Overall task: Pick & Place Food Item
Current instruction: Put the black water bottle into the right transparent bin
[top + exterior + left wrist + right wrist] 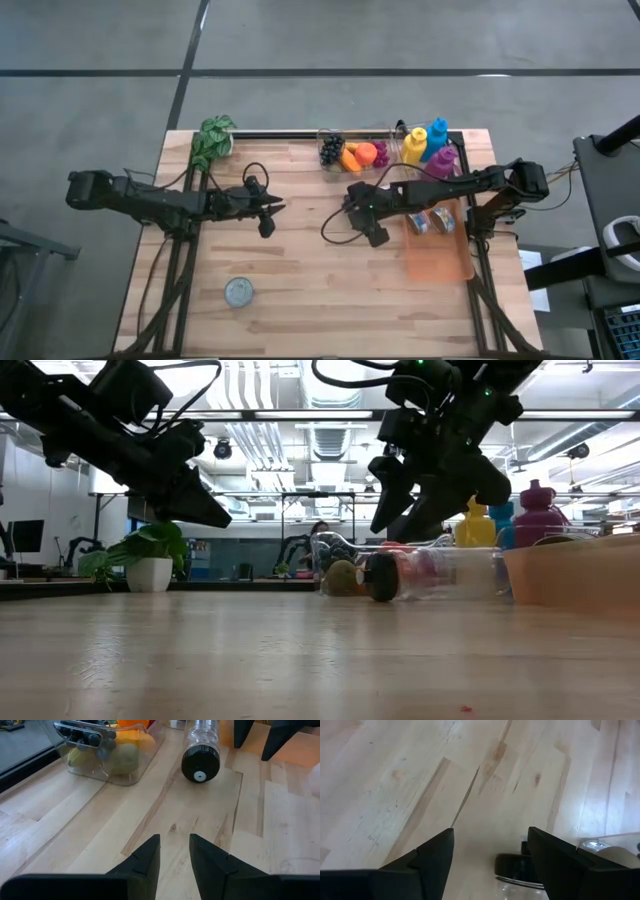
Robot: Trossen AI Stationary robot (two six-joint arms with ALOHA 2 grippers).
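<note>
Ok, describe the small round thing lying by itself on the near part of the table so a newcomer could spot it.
Start at the wooden table seen from above, then go to its near edge on the left arm's side, below the left gripper. There stands a round grey-green can, upright on the wood. It sits alone, far from the fruit container and the coloured bottles at the far edge.

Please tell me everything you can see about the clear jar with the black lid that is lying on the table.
The jar is a clear cylinder, glass or plastic by its look, closed with a round black lid that has a small white dot at its centre. It lies on its side on the wooden table, between the clear fruit box and the orange tray. No gripper touches it.
</note>
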